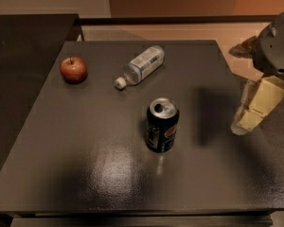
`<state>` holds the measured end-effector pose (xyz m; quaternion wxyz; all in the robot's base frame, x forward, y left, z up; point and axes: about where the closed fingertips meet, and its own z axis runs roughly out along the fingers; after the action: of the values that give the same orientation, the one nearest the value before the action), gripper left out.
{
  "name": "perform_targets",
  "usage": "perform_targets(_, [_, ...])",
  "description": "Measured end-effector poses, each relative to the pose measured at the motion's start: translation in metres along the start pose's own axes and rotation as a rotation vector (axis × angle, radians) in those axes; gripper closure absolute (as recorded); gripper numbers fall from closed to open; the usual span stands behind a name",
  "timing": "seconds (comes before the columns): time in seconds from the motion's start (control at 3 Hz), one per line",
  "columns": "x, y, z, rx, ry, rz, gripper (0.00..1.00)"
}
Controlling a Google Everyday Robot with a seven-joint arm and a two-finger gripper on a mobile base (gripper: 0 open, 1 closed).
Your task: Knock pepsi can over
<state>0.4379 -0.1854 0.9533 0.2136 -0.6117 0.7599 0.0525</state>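
Observation:
The pepsi can (162, 125) stands upright near the middle of the dark table (85, 150), dark blue with a silver top and its round logo facing front right. The gripper (251, 112) hangs at the right edge of the view, above the table's right side and well to the right of the can, not touching it. Its pale fingers (250, 119) point down and to the left.
A clear plastic bottle (141, 65) with a white cap lies on its side behind the can. A red apple (74, 69) sits at the back left. A darker counter (23, 56) adjoins the table on the left. The floor beyond is tan.

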Motion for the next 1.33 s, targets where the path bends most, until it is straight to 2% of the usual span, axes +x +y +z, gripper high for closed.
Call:
perform_targets(0.67, [-0.055, 0.020, 0.061, -0.137, -0.316, -0.016, 0.00])
perform_targets(1.0, [-0.080, 0.030, 0.081, -0.204, -0.445, -0.047, 0.00])
perform_targets(1.33, [-0.089, 0.038, 0.091, -0.253, -0.524, -0.074, 0.00])
